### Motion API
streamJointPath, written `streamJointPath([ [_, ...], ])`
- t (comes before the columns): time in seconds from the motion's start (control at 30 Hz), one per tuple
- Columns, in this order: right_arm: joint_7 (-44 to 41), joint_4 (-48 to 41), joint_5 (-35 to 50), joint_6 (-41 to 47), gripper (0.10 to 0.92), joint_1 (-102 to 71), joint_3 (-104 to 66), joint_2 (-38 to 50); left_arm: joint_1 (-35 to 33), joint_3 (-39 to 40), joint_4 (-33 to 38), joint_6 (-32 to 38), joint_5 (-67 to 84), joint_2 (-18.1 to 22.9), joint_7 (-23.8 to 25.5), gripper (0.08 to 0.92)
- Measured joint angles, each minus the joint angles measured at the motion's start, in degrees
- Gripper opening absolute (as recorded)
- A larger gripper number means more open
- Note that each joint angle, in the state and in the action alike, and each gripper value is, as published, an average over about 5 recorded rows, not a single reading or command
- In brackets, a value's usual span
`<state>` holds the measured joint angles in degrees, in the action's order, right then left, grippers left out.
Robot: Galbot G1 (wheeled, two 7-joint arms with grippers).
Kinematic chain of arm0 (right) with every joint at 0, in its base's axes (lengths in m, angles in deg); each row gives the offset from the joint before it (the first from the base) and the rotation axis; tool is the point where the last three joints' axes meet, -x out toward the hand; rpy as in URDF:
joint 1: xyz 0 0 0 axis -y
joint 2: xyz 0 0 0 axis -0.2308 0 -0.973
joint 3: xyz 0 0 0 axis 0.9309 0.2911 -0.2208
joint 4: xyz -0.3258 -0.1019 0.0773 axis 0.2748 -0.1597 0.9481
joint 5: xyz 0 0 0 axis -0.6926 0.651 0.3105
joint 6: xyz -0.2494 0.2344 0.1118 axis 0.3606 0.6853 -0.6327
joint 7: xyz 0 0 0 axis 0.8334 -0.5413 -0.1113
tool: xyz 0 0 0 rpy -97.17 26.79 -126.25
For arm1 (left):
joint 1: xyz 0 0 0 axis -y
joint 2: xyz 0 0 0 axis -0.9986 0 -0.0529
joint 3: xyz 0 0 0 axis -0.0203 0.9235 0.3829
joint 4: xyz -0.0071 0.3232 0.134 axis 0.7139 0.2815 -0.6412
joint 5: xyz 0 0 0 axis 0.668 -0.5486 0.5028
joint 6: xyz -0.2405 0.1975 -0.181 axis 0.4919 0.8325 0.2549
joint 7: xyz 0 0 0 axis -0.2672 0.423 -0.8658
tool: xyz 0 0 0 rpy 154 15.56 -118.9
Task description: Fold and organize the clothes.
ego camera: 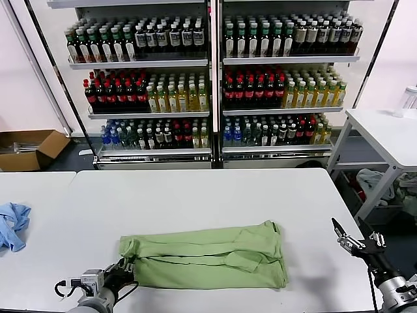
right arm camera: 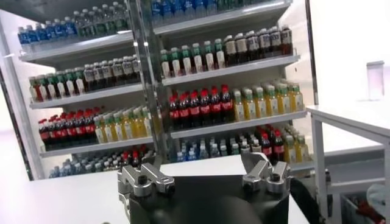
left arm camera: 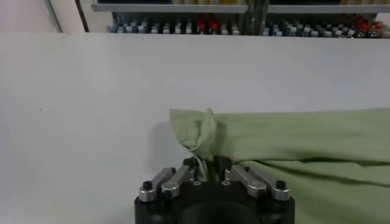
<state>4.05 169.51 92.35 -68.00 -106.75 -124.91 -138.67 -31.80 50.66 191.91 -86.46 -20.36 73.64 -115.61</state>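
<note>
The left gripper [left arm camera: 207,165] sits at the middle of the left edge of the light green shirt [ego camera: 208,255], which lies folded on the white table [ego camera: 195,202]. The left wrist view shows its fingers [left arm camera: 190,164] drawn close together, pinching a bunched edge of fabric. From the head view, this grip is also visible. The right gripper [ego camera: 348,238] hovers well apart to the shirt's right, jaws spread; its own wrist view shows drink shelves [right arm camera: 213,91] and a white side table beyond it.
</note>
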Motion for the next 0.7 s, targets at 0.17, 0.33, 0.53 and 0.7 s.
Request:
streamJointPath([
  [0.17, 0.2, -0.13, 0.0, 0.07, 0.823, 0.94, 0.96, 0.38, -0.4, -1.83, -1.39, 1.63, -3.62, -0.32, 4.22, 0.105],
  [0.33, 0.29, 0.35, 0.07, 0.2, 0.823, 1.25, 1.55, 1.04, -0.45, -5.63, -3.44, 3.36, -6.88, -0.63, 8.19, 0.091],
  [0.53, 0.07, 0.73, 0.04, 0.24, 0.823, 1.61, 2.48, 1.05, -0.55, -13.62, -6.65, 5.72, -9.71, -2.26, 13.22, 0.091],
  [0.7, -0.08, 1.13, -0.08, 0.5, 0.823, 2.16, 3.42, 0.88, -0.18, -21.29, -10.37, 8.14, -10.65, -4.97, 17.39, 0.091],
])
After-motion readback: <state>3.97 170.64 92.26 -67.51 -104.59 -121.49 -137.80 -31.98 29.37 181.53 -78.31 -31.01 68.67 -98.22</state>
